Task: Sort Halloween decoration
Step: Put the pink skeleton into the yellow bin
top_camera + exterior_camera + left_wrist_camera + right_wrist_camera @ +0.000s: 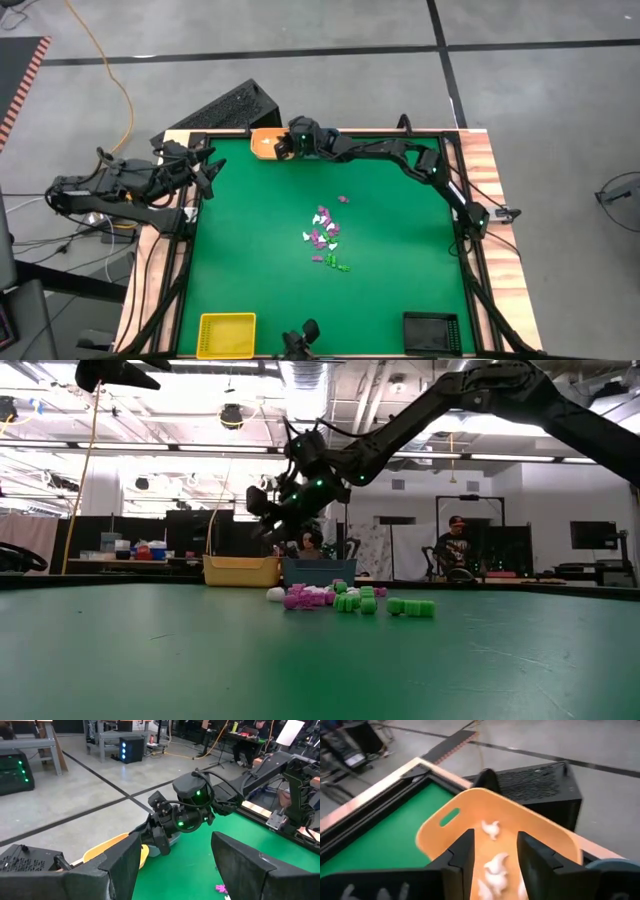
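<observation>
A pile of Halloween decoration [325, 238], tiny white, purple and green pieces, lies on the green table top near its middle, and the low view shows the pile [340, 598] too. The orange tray [264, 144] stands at the table's far edge, left of centre. My right gripper [283, 148] hovers over this tray [520, 815], open [495, 837], with nothing between its fingers. A few white pieces [496, 864] lie on the tray's floor below it. My left gripper [207, 168] waits open at the table's far left corner [175, 845].
A yellow tray [226, 334] and a black tray [431, 331] stand at the near edge. A blue tray [320, 571] sits beside the orange one. A black box [235, 108] stands just behind the far edge. People sit in the room beyond the table.
</observation>
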Robot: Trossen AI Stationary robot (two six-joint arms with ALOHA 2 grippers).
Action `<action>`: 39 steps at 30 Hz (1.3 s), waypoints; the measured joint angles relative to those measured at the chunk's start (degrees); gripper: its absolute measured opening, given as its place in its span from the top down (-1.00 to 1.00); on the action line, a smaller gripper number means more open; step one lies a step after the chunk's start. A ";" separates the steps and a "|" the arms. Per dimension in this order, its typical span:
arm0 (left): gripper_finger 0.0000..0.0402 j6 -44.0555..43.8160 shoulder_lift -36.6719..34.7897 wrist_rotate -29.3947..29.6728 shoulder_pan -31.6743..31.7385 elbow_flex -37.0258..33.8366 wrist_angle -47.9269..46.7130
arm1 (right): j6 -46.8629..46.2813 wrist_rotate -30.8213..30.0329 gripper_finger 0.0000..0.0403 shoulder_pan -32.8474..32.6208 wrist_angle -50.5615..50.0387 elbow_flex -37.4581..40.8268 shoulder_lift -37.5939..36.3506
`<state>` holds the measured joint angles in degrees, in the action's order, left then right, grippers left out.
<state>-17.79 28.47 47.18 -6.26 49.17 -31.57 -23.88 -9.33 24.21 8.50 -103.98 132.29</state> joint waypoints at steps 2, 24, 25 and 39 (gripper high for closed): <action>-0.15 0.01 0.00 -0.15 0.00 0.00 0.00 | 1.14 1.88 0.27 0.00 -0.19 0.10 -1.18; -0.15 -0.19 0.02 -1.92 -0.02 0.00 -0.02 | 15.14 -3.64 0.34 -6.66 -66.74 9.56 -47.25; -0.15 -0.25 0.00 -1.95 -0.02 0.00 0.00 | 13.00 -4.87 0.34 -8.06 -66.53 12.77 -49.89; -0.15 -1.42 0.02 -1.95 -0.02 0.00 -1.36 | -4.88 -22.25 0.34 -27.72 -23.73 55.16 -60.27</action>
<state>-19.21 28.49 45.23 -6.28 49.17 -32.93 -28.77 -31.58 -3.51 -15.23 -48.82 72.02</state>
